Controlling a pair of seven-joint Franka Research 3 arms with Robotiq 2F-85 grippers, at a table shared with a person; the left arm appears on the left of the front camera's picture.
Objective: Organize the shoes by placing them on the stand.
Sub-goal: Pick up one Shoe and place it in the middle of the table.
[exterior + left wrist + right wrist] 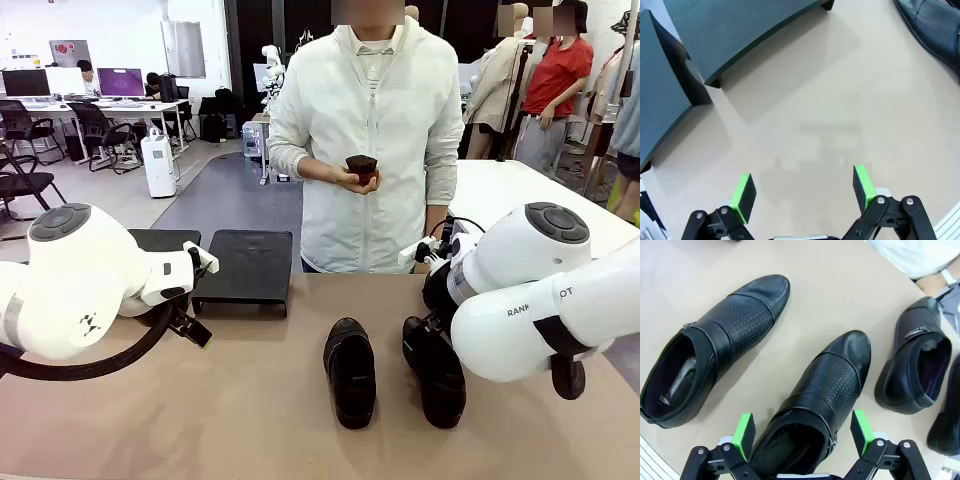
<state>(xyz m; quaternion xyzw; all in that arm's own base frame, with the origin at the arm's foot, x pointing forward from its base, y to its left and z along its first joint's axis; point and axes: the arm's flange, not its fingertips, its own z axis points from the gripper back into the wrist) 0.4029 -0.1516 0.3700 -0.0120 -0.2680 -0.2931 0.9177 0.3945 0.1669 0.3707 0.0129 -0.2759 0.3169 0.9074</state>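
In the right wrist view my right gripper (802,432) is open, its green pads on either side of the heel end of one black shoe (820,390); I cannot tell whether they touch it. A second shoe (715,355) lies to its left, a third (915,370) to its right, and a fourth (946,430) shows at the edge. The front view shows two shoes (350,372) (436,372) on the table. My left gripper (802,192) is open over bare tabletop, near the two black platforms of the stand (740,35) (660,100).
The stand's platforms (245,265) (165,240) sit at the far left of the tan table (260,400). A person in a white jacket stands at the far side, holding a small dark object (361,168) in one hand. Bare tabletop lies between the stand and the shoes.
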